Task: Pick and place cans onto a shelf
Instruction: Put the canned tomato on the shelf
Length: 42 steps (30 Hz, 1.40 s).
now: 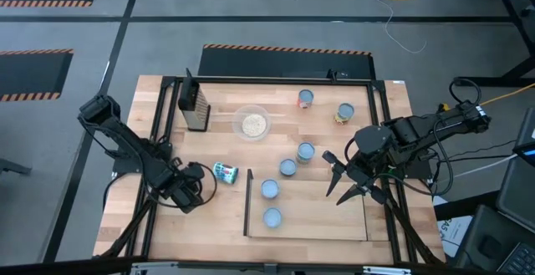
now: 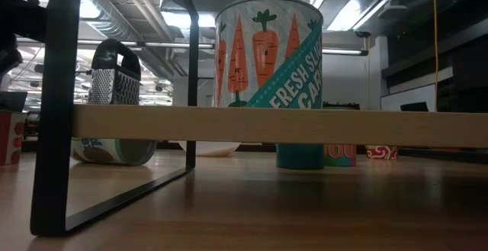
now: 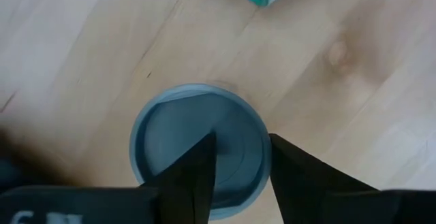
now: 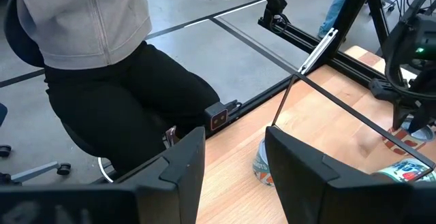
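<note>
From above, your left gripper [image 1: 191, 193] sits low at the table's left front, just beside a can lying on its side [image 1: 225, 172]. Your right gripper [image 1: 349, 183] hovers over the shelf [image 1: 334, 212], fingers spread apart. Two cans [image 1: 270, 189] stand on the shelf's left part, two more [image 1: 305, 151] just behind it, two others [image 1: 306, 99] near the back, beside a clear bowl [image 1: 252, 124] and a grater [image 1: 195, 104].

At table height you see a carrot-labelled can [image 2: 268, 53] standing behind the shelf's wooden edge [image 2: 274, 126].

Your left wrist camera looks straight down on an upright can [image 3: 199, 146]; its fingers [image 3: 194, 176] stand apart above the lid, not touching the sides.

Your right wrist camera shows open fingers [image 4: 184, 166], a can [image 4: 262, 166] between them farther off, and a seated person [image 4: 102, 60] beyond the table.
</note>
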Available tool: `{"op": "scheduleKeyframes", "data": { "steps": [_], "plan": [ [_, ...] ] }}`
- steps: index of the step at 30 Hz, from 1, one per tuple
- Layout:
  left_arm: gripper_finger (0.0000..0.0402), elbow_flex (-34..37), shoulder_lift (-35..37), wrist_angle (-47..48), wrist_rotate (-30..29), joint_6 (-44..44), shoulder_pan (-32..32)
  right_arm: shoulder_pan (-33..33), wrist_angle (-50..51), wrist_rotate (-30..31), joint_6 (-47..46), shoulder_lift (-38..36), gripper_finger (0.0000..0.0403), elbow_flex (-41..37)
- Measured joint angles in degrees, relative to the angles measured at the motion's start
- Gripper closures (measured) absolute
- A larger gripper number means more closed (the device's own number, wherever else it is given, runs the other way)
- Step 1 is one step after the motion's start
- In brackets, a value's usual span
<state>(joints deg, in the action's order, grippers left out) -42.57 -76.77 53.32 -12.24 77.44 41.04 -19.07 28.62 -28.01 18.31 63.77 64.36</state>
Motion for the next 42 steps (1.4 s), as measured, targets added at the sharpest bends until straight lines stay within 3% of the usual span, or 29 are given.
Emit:
{"op": "scheduleKeyframes", "data": {
  "steps": [12,17,22,33,38,42],
  "plan": [
    [0.0395,-2.43,-0.32,0.35,0.44,-7.27,-0.04,0.0,-0.02,-0.02,0.04,0.0,0.0244,0.0],
    [0.0398,-6.84,-0.28,0.2,1.79,-14.39,-0.04,0.0,-0.04,0.0,0.09,0.0,0.0244,0.0],
    [0.0399,-13.99,-0.24,-0.22,6.71,-24.4,-0.04,0.0,-0.12,0.0,0.13,0.0,0.0244,0.0],
    [0.0399,-32.34,-0.17,-1.21,10.91,-30.17,0.0,0.0,-4.85,0.21,0.19,0.02,0.0244,0.0],
    [0.0399,-37.13,-0.17,-9.17,10.67,-41.04,-0.26,0.0,-5.84,5.49,0.22,0.02,0.0244,0.0],
    [0.0399,-38.27,-0.11,-18.87,10.29,-55.18,-1.26,0.04,-6.68,10.02,0.26,0.04,0.0244,0.0]
  ]
}}
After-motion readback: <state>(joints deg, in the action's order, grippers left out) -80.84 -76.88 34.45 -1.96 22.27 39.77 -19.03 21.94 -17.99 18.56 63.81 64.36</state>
